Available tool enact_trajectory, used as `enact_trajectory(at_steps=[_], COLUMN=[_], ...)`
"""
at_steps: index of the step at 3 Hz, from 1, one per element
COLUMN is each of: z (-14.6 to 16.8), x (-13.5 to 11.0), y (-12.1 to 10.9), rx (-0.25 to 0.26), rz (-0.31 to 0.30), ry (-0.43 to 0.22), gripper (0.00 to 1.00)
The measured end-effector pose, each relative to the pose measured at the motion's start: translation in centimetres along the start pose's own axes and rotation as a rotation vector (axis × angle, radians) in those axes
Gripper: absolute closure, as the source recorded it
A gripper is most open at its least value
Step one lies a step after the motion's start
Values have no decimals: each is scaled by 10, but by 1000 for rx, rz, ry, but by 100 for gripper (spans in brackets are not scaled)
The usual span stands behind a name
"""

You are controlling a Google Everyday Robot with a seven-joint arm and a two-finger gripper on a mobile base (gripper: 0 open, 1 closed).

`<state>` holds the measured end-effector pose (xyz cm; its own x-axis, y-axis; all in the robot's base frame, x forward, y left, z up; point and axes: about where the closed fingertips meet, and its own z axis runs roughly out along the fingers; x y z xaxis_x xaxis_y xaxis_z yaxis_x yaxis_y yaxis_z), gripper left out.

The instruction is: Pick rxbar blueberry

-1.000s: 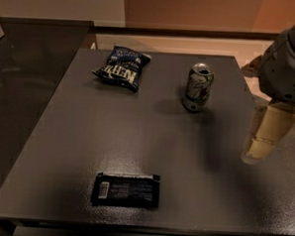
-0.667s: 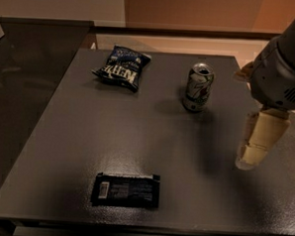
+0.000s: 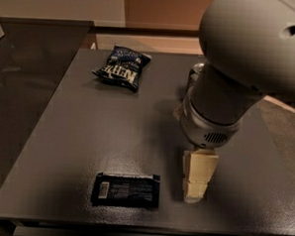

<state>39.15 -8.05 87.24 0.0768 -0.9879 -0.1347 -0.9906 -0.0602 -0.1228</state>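
Note:
The rxbar blueberry (image 3: 127,189), a flat black wrapper with a small white label patch at its left end, lies near the front edge of the dark table (image 3: 87,127). My gripper (image 3: 196,184), with cream-coloured fingers pointing down, hangs just to the right of the bar, a short gap apart from it. The large grey arm above it fills the upper right of the view.
A puffy dark-blue chip bag (image 3: 122,68) lies at the back left of the table. A drink can (image 3: 195,73) stands at the back, mostly hidden behind the arm. A darker counter (image 3: 20,83) adjoins the table on the left.
The arm has swung in from the right edge toward the front middle, and the gripper now hangs close beside the bar. The can is now mostly covered by the arm.

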Motion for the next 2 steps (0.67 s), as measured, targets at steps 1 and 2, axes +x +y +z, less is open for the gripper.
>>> enact_trajectory(at_steps=[1, 2], z=[34, 48], x=[-25, -47], y=[14, 30], rx=[-47, -79], rz=[-53, -76], ry=[23, 33], gripper=[0, 0])
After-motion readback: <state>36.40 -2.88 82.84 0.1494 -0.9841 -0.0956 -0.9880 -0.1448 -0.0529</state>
